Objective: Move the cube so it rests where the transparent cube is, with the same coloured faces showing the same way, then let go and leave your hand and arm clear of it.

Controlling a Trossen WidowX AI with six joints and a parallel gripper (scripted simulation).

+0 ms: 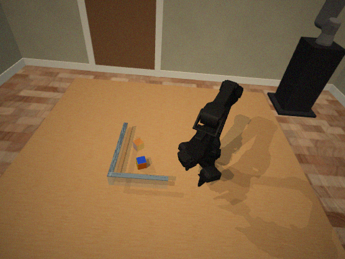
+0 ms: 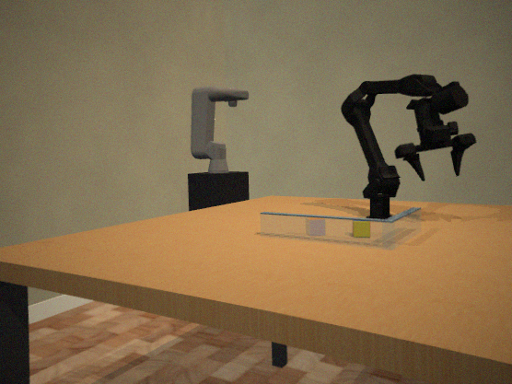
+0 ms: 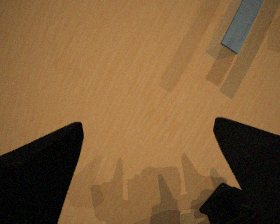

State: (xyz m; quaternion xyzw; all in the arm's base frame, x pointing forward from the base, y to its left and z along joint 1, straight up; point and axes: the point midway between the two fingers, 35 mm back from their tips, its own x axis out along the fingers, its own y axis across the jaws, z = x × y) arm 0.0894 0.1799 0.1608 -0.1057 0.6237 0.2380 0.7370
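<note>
My gripper (image 2: 436,159) hangs spread wide, holding nothing, high above the table; the cube (image 1: 141,162) sits well apart, inside the L-shaped rail (image 1: 117,154).

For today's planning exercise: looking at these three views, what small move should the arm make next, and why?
Probably carry the open black pincer sideways until it is above the solid cube with the blue top face. The pincer hangs high over bare table, holding nothing, and the wrist view shows only one end of the blue-edged L-shaped wall. The cube sits apart from the pale transparent cube.
</note>
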